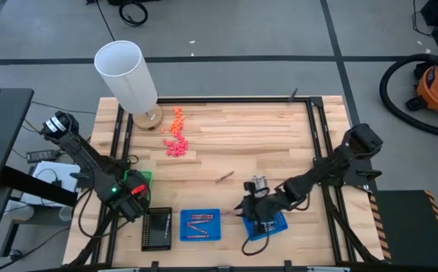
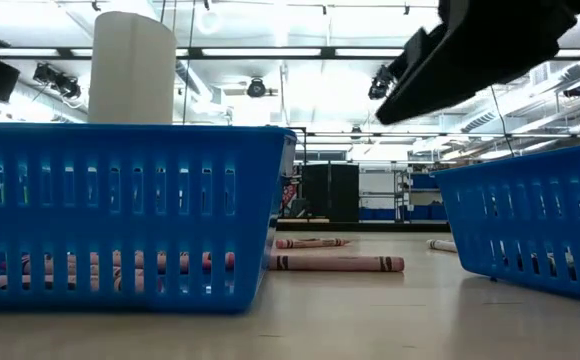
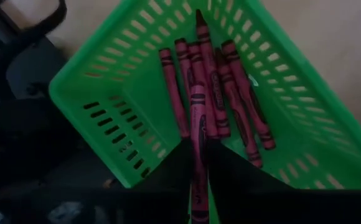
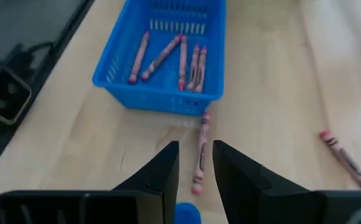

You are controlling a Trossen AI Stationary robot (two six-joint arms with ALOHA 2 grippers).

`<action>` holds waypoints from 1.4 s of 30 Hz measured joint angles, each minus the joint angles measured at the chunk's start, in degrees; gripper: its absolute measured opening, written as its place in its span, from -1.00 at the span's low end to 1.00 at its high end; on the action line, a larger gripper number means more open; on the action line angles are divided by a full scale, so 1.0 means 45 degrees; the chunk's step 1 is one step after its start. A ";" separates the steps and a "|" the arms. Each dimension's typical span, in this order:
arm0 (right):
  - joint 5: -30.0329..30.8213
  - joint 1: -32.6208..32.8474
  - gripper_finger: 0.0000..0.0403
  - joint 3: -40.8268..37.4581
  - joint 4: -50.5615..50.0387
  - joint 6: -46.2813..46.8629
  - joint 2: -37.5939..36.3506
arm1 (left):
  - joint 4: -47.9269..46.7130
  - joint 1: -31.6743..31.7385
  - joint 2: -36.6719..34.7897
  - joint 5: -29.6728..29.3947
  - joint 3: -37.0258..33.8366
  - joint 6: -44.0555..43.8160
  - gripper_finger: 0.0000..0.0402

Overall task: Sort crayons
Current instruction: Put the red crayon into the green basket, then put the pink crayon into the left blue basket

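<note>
Currently, status by item:
Held crayon (image 3: 198, 134): a maroon stick between the left gripper (image 3: 198, 186) fingers, its tip over the green tray (image 3: 106, 93).
Left gripper state: fingers pinch the crayon, closed narrowly around it.
Green tray contents: about five more maroon crayons (image 3: 230, 93) lie lengthwise on the floor; seen only in the left wrist view.
Right gripper (image 4: 196, 165): fingers parted, holding nothing, hovering above a loose crayon (image 4: 200, 149) on the table (image 4: 280, 93), just beside the middle blue tray (image 4: 162, 96).
Middle blue tray contents: five reddish crayons, shown by the right wrist view.
Second loose crayon (image 4: 345, 158): apart on bare wood.
High view: an orange-pink crayon pile (image 1: 176, 140) near a white cylinder (image 1: 127, 74); a black tray (image 1: 157, 229); another blue tray (image 1: 273, 224) under the right arm.
Low view: crayons lie between two blue tray walls.
Open room: bare wood at table centre; black rails along both side edges.
</note>
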 joint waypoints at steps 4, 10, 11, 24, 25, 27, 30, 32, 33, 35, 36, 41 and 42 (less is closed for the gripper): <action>-0.0799 -0.0380 -0.46 0.0569 -0.0136 -0.0098 0.0752 | 0.0118 0.0000 -0.0002 -0.0062 -0.0101 -0.0006 -0.47; -0.1167 -0.0808 -0.42 0.1928 -0.1731 -0.0106 0.1760 | -0.0205 0.0015 -0.0072 -0.0202 0.0186 0.0407 -0.23; -0.1181 -0.0855 -0.40 0.2190 -0.2321 -0.0106 0.1888 | -0.0333 0.0056 -0.0115 -0.0264 0.0315 0.0456 -0.22; -0.2067 -0.1404 -0.21 0.6320 -0.7226 0.0363 0.4411 | -0.0499 0.0277 -0.0152 -0.2860 0.2314 0.2537 -0.23; -0.2179 -0.1426 -0.21 0.6469 -0.7296 0.0359 0.4551 | -0.0513 0.0277 -0.0159 -0.3180 0.2496 0.2773 -0.23; -0.2426 -0.1472 -0.21 0.6622 -0.7394 0.0323 0.4802 | -0.0465 0.0277 -0.0166 -0.3889 0.2792 0.3211 -0.23; -0.2599 -0.1508 -0.21 0.6745 -0.7498 0.0263 0.5110 | -0.0507 0.0277 -0.0162 -0.4918 0.3215 0.3954 -0.23; -0.2589 -0.1530 -0.21 0.6742 -0.7644 0.0216 0.5136 | -0.0515 0.0277 -0.0157 -0.5552 0.3445 0.4455 -0.23; -0.2525 -0.1552 -0.21 0.6746 -0.7638 0.0170 0.5151 | -0.0547 0.0277 -0.0157 -0.5892 0.3567 0.4646 -0.23; -0.2288 -0.1594 -0.21 0.6764 -0.7709 0.0086 0.5170 | -0.0503 0.0277 -0.0157 -0.6507 0.3771 0.5023 -0.23; -0.2223 -0.1621 -0.22 0.6760 -0.7805 0.0025 0.5183 | -0.0525 0.0277 -0.0157 -0.6790 0.3864 0.5210 -0.23; -0.2091 -0.1704 -0.22 0.6752 -0.7853 -0.0098 0.5414 | -0.0508 0.0277 -0.0157 -0.8087 0.4274 0.5896 -0.23; -0.2044 -0.1712 -0.22 0.6760 -0.7741 -0.0103 0.5474 | -0.0504 0.0277 -0.0157 -0.8241 0.4299 0.6002 -0.23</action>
